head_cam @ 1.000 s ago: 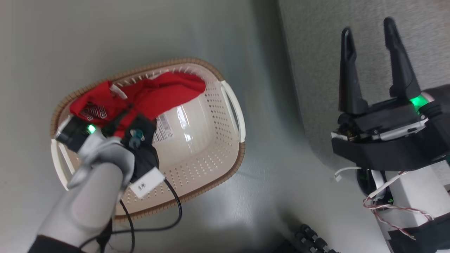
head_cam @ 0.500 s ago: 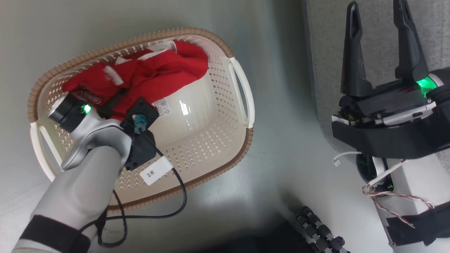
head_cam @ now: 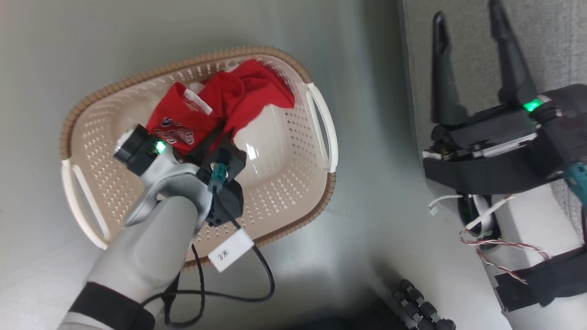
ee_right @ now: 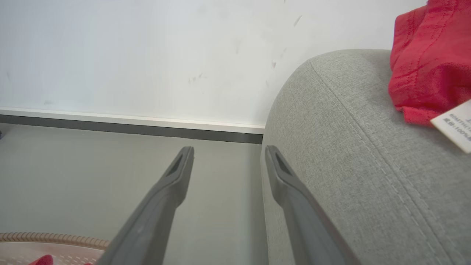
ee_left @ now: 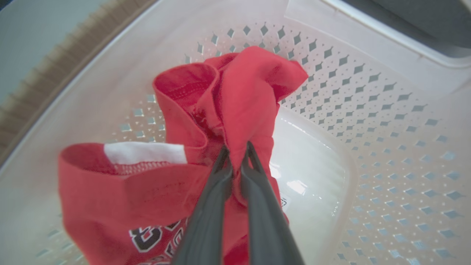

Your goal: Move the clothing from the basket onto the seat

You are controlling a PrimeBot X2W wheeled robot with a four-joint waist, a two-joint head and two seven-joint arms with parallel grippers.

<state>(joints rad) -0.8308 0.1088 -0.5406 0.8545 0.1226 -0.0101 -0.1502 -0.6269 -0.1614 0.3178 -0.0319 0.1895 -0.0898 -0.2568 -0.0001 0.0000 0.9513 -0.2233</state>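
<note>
Item, red jersey (ee_left: 250, 95): one of the clothing pieces, with white trim and black-and-white lettering, inside the basket (head_cam: 183, 64) toward its far wall. A fold of it is pinched and drawn up into a peak, and the rest hangs below. A second ago it lay spread wide along the far rim; it is now gathered into a narrower bunch nearer the middle. Item, left gripper (ee_left: 237, 151): reaches down into the basket with its fingers nearly together, clamped on that red fold; a second ago they stood apart. Item, basket: cream perforated plastic with a brown rim and white side handles, on the grey floor (head_cam: 137, 36) just beside the seat (ee_right: 349, 147); it sits differently in the head view than before. Item, right gripper (head_cam: 466, 11): fingers spread wide and holding nothing, poised at the seat's edge as before. Item, second red garment (ee_right: 423, 66): lies on the light-grey seat with a white tag (ee_right: 454, 123) at its lower edge, well apart from the right gripper.
</note>
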